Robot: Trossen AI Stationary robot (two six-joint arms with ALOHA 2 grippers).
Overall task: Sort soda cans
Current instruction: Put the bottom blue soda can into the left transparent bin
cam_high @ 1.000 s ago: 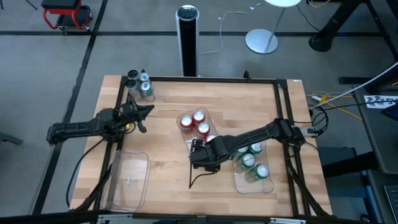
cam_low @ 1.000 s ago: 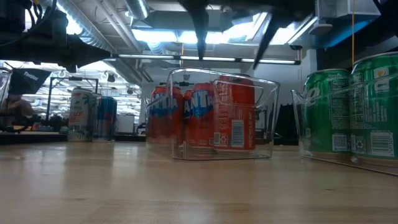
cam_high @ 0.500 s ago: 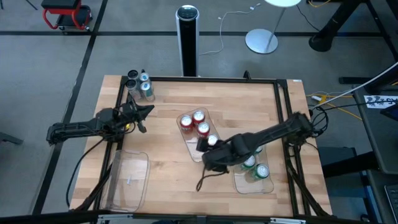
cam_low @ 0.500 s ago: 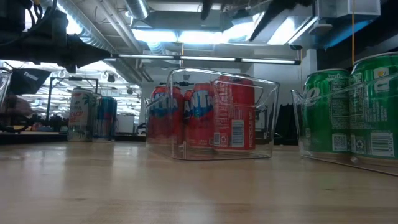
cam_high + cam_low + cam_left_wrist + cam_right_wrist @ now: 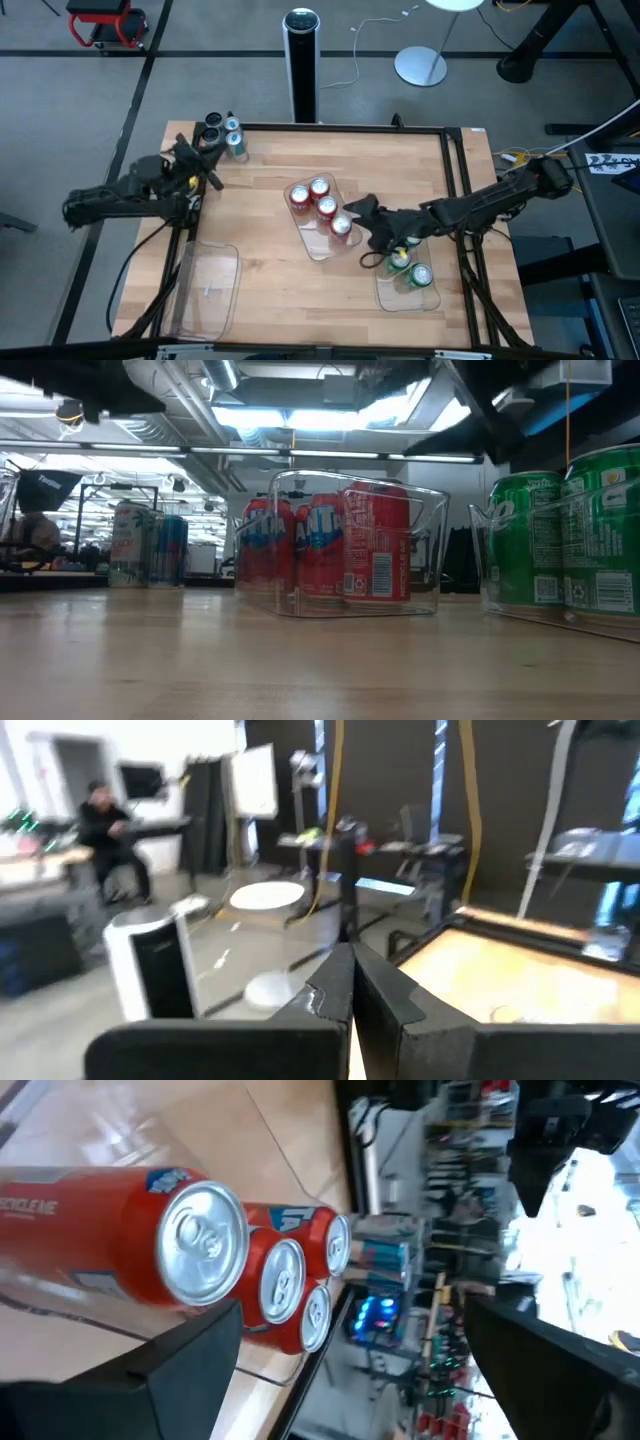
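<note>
Four red-and-white cans (image 5: 322,206) stand upright in the clear middle tray (image 5: 303,232), also in the low view (image 5: 330,550) and right wrist view (image 5: 190,1245). My right gripper (image 5: 368,226) (image 5: 355,1315) hangs open just right of that tray, touching nothing. Green cans (image 5: 409,268) (image 5: 560,540) stand in the right tray, partly under the right arm. Silver/black cans with blue marks (image 5: 224,133) (image 5: 150,545) stand on the table's far left corner. My left gripper (image 5: 212,172) (image 5: 350,982) is shut, raised just near of them.
An empty clear tray (image 5: 205,290) lies at the near left. A black frame (image 5: 340,128) runs round the table's edges. The tall black-and-silver cylinder (image 5: 301,60) (image 5: 150,960) stands on the floor past the far edge. Bare wood lies between the trays and the far edge.
My right gripper has risen from over the near end of the middle tray and drawn back toward the table's right edge, leaving the red cans standing in the tray. My left gripper has swung toward the far left corner, closer to the silver/black cans.
</note>
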